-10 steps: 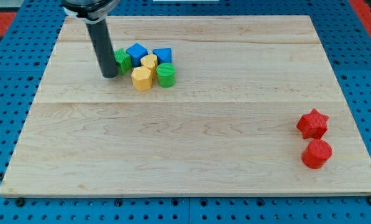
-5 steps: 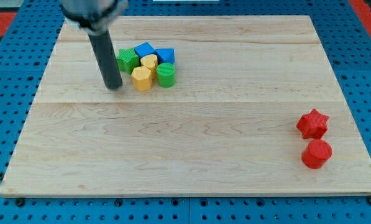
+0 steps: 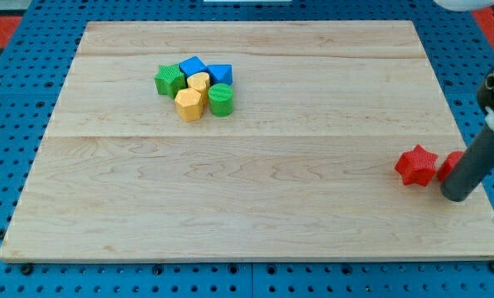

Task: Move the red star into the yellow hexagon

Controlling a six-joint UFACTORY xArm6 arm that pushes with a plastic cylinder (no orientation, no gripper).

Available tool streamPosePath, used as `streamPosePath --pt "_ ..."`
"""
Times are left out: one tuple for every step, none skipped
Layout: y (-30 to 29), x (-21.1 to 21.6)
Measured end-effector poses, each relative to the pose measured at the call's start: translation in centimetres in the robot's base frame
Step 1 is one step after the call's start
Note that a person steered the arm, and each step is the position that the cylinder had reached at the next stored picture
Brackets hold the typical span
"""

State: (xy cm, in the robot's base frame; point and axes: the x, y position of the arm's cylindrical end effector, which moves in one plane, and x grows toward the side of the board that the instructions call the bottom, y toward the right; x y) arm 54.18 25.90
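The red star [image 3: 415,165] lies near the board's right edge. The yellow hexagon [image 3: 189,105] sits at the lower side of a cluster of blocks in the upper left part of the board. My tip [image 3: 459,197] rests on the board just right of and slightly below the red star, a small gap away. A second red block [image 3: 449,164] shows partly from behind the rod, just right of the star; its shape cannot be made out.
The cluster holds a green block [image 3: 170,79] at its left, a green cylinder [image 3: 221,100] at its right, two blue blocks [image 3: 194,66] [image 3: 219,74] at its top and a second yellow block [image 3: 199,82] in the middle. The wooden board [image 3: 247,215] lies on a blue pegboard.
The rod has gone from the left of the cluster across the board to the right of the red star. The second red block, earlier below the star, now shows to the star's right behind the rod.
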Motion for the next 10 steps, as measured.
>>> streamPosePath --pt "1.8 1.6" --pt "6.3 -1.5" --pt "-0.3 -3.0" --pt "-12.8 -3.0" --pt "-19.8 -4.5" --pt "-17.5 -4.2" --pt "-14.9 -6.8" --pt "-21.1 -8.2" --pt "-29.9 -8.3" --pt "-25.0 -8.3"
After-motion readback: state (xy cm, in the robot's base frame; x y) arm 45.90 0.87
